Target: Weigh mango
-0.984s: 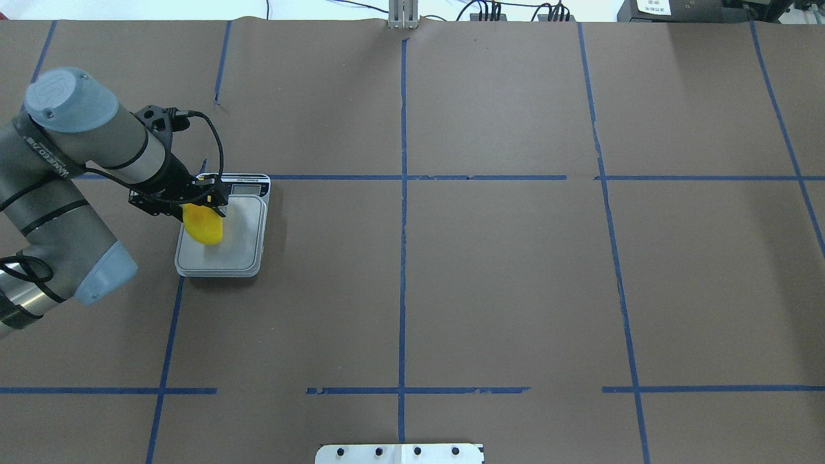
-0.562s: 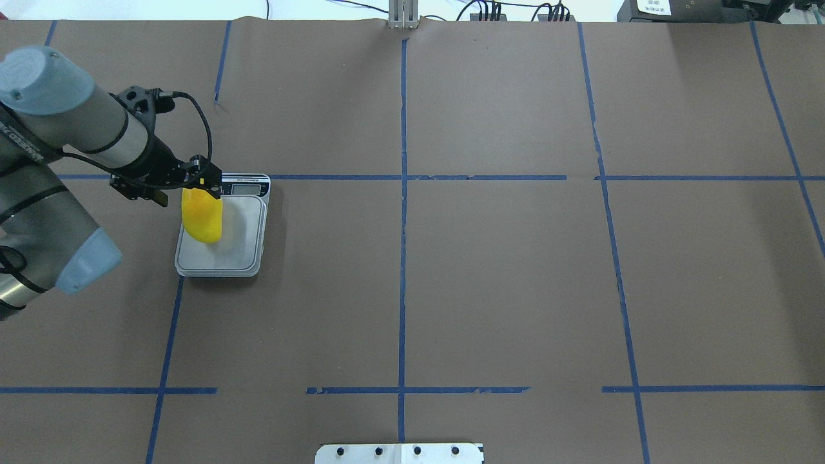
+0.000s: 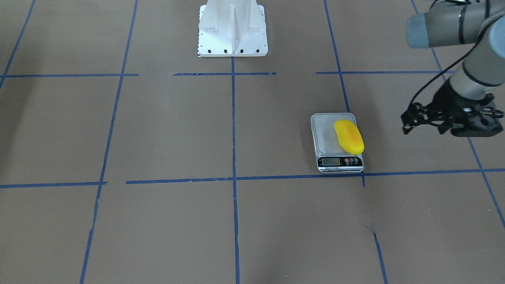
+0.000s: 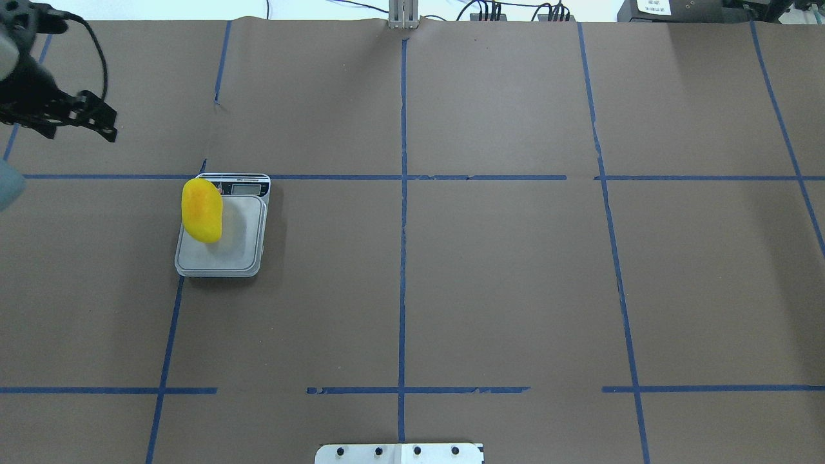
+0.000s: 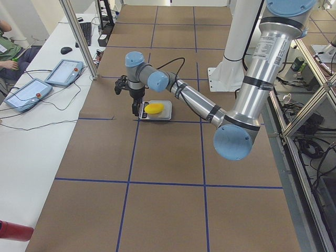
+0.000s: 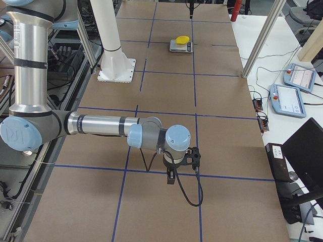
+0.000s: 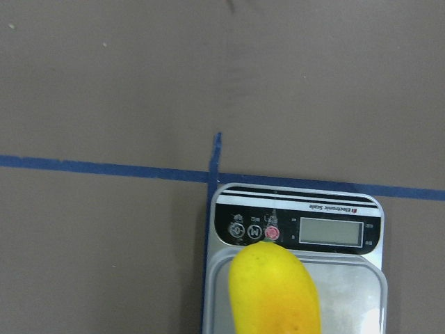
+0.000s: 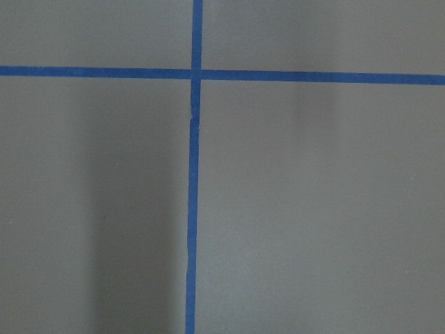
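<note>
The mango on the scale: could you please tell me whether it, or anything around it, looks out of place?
Slightly, yes. The mango lies off-centre on the scale, along the platform's edge on the robot's left, and its tip reaches over the button panel beside the display. Nothing looks spilled or damaged.

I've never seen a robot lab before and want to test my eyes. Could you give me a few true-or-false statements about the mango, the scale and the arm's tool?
1. The mango lies on the scale. True.
2. The left tool is gripping the mango. False: it hangs open and empty, well away from the scale.
3. The mango sits in the middle of the weighing plate. False: it lies along the plate's edge on the robot's left, with its tip over the buttons.
4. The scale's display end meets a blue tape line. True.
</note>
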{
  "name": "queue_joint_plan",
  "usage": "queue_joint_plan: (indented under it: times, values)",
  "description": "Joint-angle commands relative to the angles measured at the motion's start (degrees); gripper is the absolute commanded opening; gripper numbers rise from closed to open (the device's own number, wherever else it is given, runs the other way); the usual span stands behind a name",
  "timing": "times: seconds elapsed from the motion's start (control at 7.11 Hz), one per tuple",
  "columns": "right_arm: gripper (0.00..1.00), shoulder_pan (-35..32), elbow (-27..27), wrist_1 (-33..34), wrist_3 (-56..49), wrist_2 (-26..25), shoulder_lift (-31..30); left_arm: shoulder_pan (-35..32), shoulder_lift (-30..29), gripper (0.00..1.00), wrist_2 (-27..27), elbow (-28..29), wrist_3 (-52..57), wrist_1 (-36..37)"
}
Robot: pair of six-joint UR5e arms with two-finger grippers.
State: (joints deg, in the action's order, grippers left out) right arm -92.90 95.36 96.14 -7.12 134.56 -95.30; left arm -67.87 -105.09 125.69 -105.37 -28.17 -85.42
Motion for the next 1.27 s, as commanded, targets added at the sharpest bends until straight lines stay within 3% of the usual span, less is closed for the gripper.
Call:
queue_joint_plan:
  times: [0.0, 0.28, 0.56, 1.12]
  values:
    - [1.0, 0.0, 0.0, 0.0, 0.0, 0.0, 0.0, -11.1, 7.2, 1.0, 0.6, 1.9, 19.7, 0.7]
    - [1.0, 0.0, 0.0, 0.0, 0.0, 0.0, -0.1, -19.1, 12.4, 1.0, 3.7, 7.0, 30.6, 0.6]
    - [1.0, 0.0, 0.0, 0.0, 0.0, 0.0, 0.0, -21.0, 13.0, 1.0, 7.7, 13.6, 33.9, 0.9]
    - [1.0, 0.0, 0.0, 0.0, 0.0, 0.0, 0.0, -21.0, 15.2, 1.0, 9.2, 13.3, 33.9, 0.3]
